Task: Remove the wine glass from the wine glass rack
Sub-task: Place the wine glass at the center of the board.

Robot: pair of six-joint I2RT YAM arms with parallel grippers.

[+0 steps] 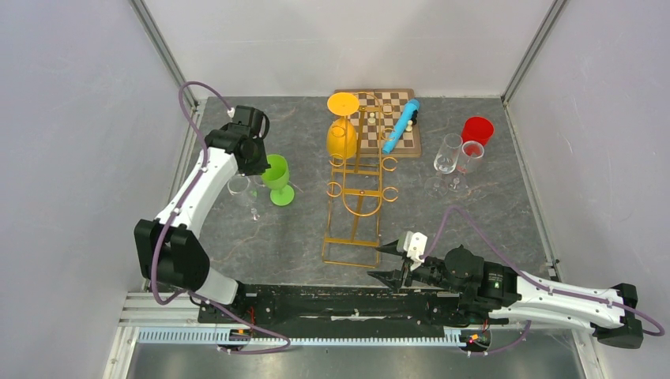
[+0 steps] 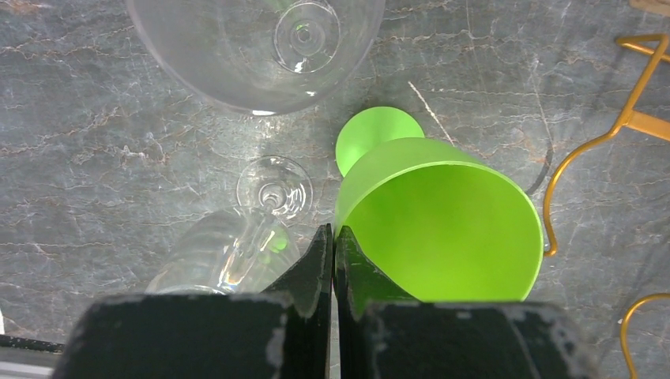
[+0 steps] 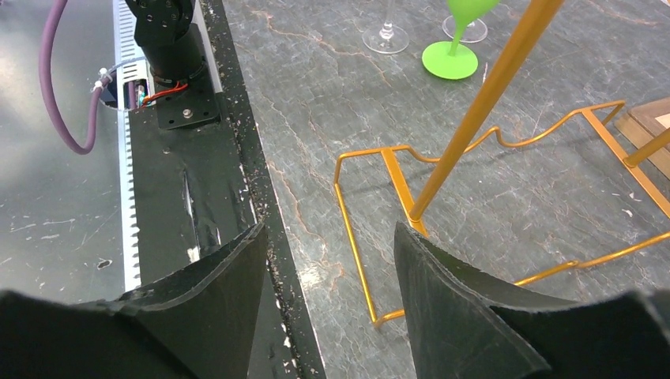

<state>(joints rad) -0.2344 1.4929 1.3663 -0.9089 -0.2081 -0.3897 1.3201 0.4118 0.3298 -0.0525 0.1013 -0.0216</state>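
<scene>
The gold wine glass rack (image 1: 357, 193) stands mid-table. An orange wine glass (image 1: 341, 136) hangs bowl-down on its far hooks. A green wine glass (image 1: 276, 171) stands on the table left of the rack. My left gripper (image 1: 267, 162) is at its rim. In the left wrist view that gripper (image 2: 333, 230) is shut, one finger outside and one inside the green wine glass (image 2: 450, 229), pinching the rim wall. My right gripper (image 1: 389, 263) is part open and well above the table at the rack's near right corner. Its view shows the gripper (image 3: 328, 260) straddling the table edge, with the rack's base wire (image 3: 351, 237) below the fingers, untouched.
Two clear glasses (image 2: 229, 253) (image 2: 253, 47) stand close by the green one. Two more clear glasses (image 1: 448, 154) and a red cup (image 1: 477, 129) sit at the back right. A chessboard (image 1: 391, 138) with a blue tube (image 1: 400, 126) lies behind the rack.
</scene>
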